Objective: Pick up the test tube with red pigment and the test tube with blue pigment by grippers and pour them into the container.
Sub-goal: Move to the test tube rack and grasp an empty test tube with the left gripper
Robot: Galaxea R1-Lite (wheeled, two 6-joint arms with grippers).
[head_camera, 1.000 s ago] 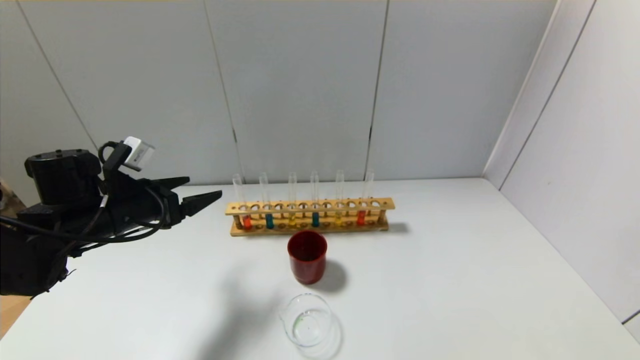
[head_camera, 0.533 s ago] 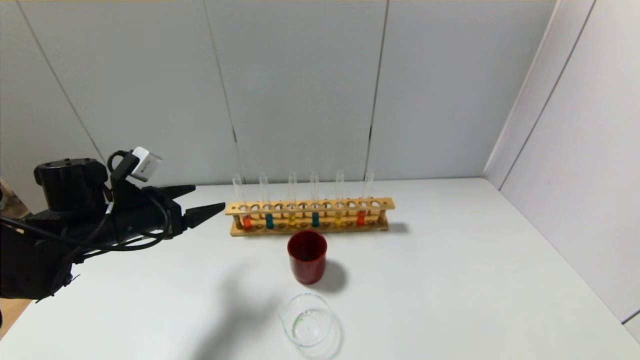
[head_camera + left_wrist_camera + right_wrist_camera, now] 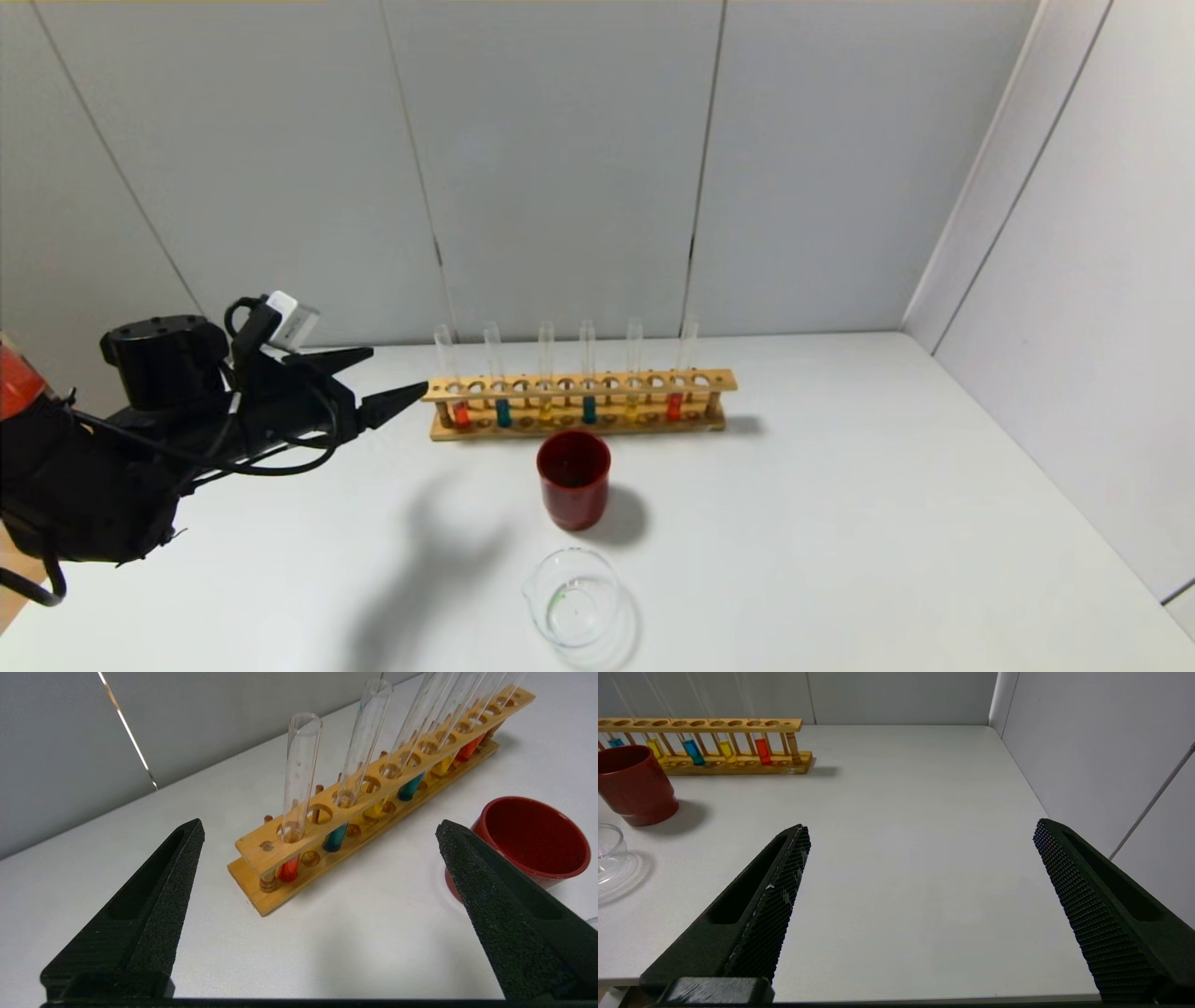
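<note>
A wooden rack (image 3: 579,383) holds several upright tubes. A test tube with red pigment (image 3: 460,413) stands at its left end, a test tube with blue pigment (image 3: 503,413) beside it; a second blue tube (image 3: 588,409) and a second red tube (image 3: 674,406) stand further right. My left gripper (image 3: 397,371) is open and empty, just left of the rack's left end. In the left wrist view the gripper (image 3: 320,826) faces the near red tube (image 3: 301,765). The container (image 3: 571,609) sits at the table's front. My right gripper (image 3: 922,827) is open and empty, out of the head view.
An opaque dark red cup (image 3: 573,479) stands between the rack and the beaker. Two yellow-liquid tubes (image 3: 545,411) are in the rack too. Grey walls close the back and the right side (image 3: 1074,280). The white table (image 3: 887,523) stretches right.
My left gripper has moved lower and to the right, closer to the rack's left end, still open. Nothing else has moved.
</note>
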